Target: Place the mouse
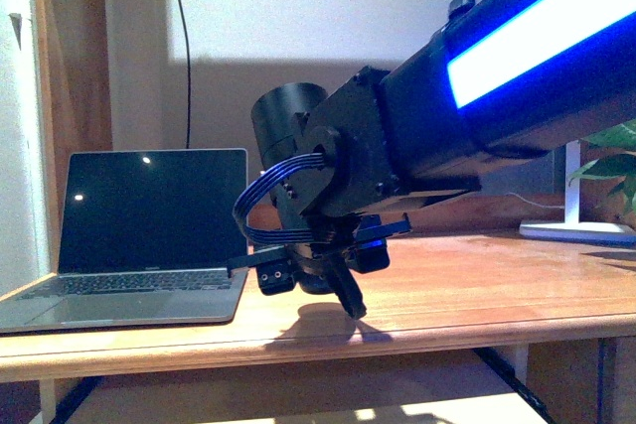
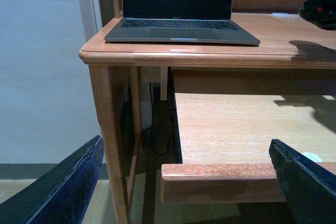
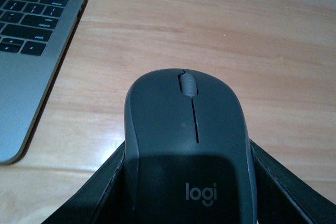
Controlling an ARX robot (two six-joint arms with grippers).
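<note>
Grey Logitech mouse [image 3: 185, 129], clamped in the right pincer [image 1: 340, 287], shows only from that wrist. Open tabletop [image 3: 220, 30] lies beyond, laptop [image 3: 31, 51] beside; the left pincer [image 2: 185, 171] has its fingers apart.

The mouse [image 3: 186, 145] is hidden in the front view behind the right arm [image 1: 437, 116], itself cut off at the edge, while its rear and most of the laptop [image 3: 31, 40] are cropped in the right wrist view.

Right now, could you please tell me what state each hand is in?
Left hand: open, holding nothing.
Right hand: closed on the mouse.
</note>
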